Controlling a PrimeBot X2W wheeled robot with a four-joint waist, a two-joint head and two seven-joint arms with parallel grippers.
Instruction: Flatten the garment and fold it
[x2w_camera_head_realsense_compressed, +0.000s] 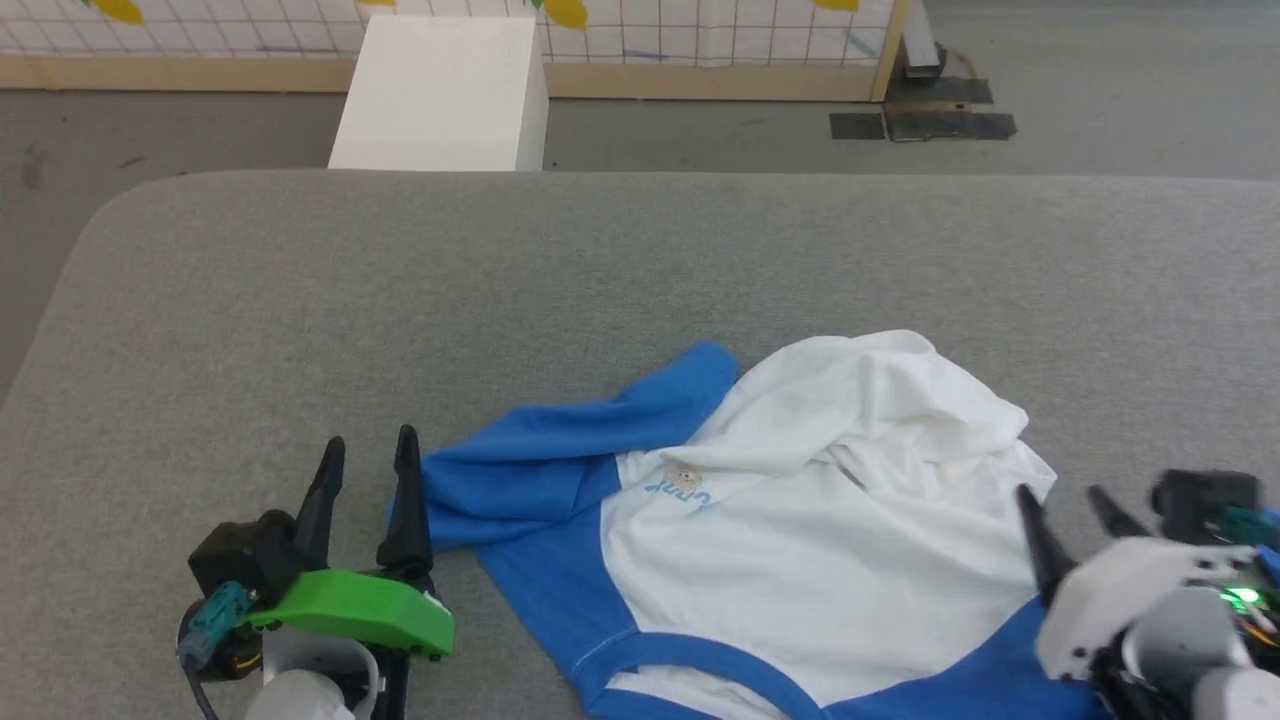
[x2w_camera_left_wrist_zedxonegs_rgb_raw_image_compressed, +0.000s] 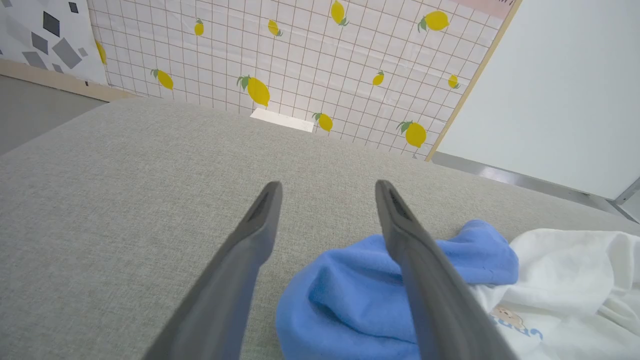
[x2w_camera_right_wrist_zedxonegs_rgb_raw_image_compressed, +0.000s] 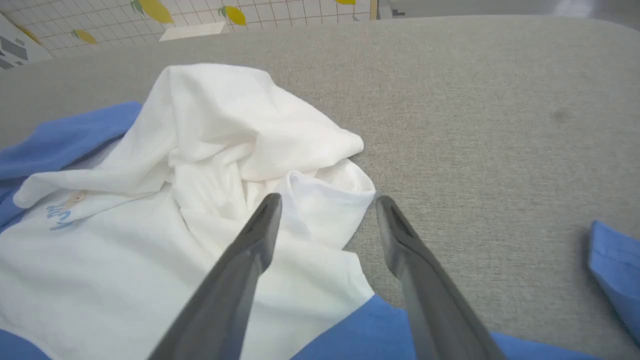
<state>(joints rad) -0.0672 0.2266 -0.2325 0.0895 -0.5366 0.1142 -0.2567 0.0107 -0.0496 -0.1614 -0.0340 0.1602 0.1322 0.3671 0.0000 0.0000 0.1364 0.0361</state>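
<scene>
The garment (x2w_camera_head_realsense_compressed: 800, 560) lies crumpled on the near right of the grey padded table (x2w_camera_head_realsense_compressed: 600, 260). In the head view its white body is heaped toward 1 o'clock, and one blue sleeve trails out toward 9 o'clock, so its long axis runs roughly 9 to 3 across the robot. The left gripper (x2w_camera_head_realsense_compressed: 370, 440) sits right at the sleeve's tip with its fingers spread and nothing held. In its wrist view the blue cloth (x2w_camera_left_wrist_zedxonegs_rgb_raw_image_compressed: 350, 300) lies at 5 o'clock, partly between the fingers. The right gripper (x2w_camera_head_realsense_compressed: 1058, 492) is also spread and empty, at the white edge, with the bunched fold (x2w_camera_right_wrist_zedxonegs_rgb_raw_image_compressed: 225, 125) at 11 o'clock from it. It is the nearer arm to the heap that needs pulling flat (judging by the mound). A white box (x2w_camera_head_realsense_compressed: 440, 95) stands beyond the table at 11 o'clock.
</scene>
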